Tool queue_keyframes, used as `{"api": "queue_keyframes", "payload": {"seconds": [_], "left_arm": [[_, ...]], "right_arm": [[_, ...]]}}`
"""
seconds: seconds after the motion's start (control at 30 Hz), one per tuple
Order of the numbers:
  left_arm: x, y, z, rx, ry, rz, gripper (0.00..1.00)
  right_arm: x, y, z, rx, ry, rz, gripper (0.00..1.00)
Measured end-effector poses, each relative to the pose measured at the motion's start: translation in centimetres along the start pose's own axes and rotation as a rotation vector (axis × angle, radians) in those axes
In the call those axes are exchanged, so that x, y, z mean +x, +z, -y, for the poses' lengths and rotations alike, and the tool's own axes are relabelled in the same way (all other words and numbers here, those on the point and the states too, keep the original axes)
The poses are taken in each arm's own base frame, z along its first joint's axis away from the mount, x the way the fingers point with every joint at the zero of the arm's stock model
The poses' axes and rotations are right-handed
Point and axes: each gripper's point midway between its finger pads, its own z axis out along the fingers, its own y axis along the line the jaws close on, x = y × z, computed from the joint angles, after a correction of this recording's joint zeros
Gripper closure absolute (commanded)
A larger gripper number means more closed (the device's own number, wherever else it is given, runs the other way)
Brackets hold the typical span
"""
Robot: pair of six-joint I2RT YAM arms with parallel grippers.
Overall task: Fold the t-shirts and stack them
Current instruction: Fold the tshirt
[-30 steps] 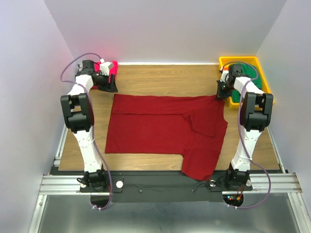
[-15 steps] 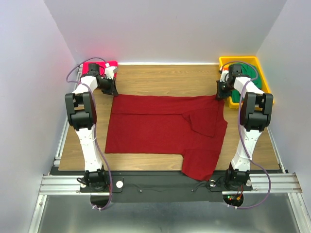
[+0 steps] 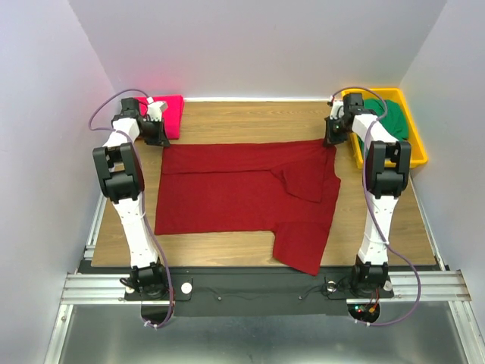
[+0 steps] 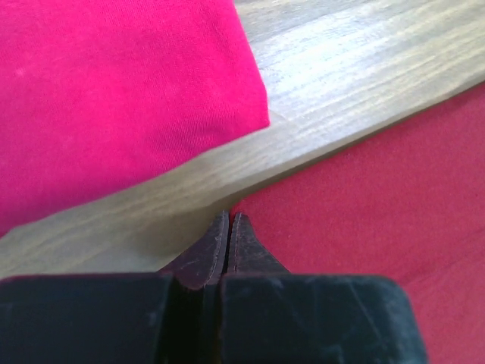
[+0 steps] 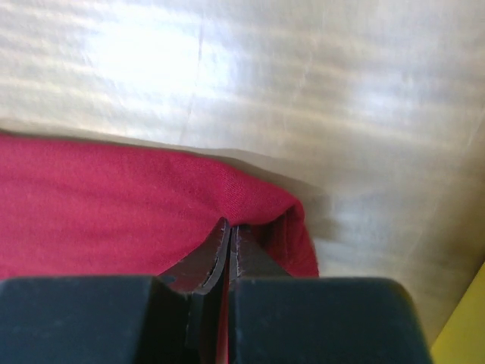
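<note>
Pink t-shirt (image 3: 173, 114): folded, upper left of the top view; looks done, likely the base of the stack.
Maroon t-shirt (image 3: 227, 193): spread flat across the centre of the table (image 3: 250, 125), not yet folded.
Green t-shirt (image 3: 395, 120): bunched in the yellow bin (image 3: 419, 152), upper right; not yet folded.
Left gripper (image 4: 229, 221): fingers together, pinching the maroon's upper-left corner.
Right gripper (image 5: 229, 227): clamped on its upper-right corner, cloth puckered.
Progress: about one shirt of three finished.

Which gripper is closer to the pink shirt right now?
Left. The left gripper pinches the maroon t-shirt at its far-left corner, just beside the pink t-shirt. The right gripper holds the far-right corner, across the table by the yellow bin.
</note>
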Motion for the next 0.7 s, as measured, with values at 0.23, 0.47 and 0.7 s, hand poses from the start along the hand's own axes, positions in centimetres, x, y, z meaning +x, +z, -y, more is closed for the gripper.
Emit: {"api": "queue_keyframes", "payload": {"seconds": [0.23,0.47,0.7], "left_arm": [[0.3,0.3,-0.2,-0.005,0.002,-0.014,0.53],[-1.8,-3.5,1.2,-0.010,0.060,0.031,0.48],[-6.9,-12.3,6.2,-0.042,0.223,0.211,0.47]], "right_arm": [[-1.0,0.5,-0.6,-0.005,-0.016,0.017,0.46],[0.8,-3.4,-2.0,-0.011,-0.035,0.001,0.41],[-0.2,-11.9,-5.2,-0.041,-0.159,0.125,0.57]]}}
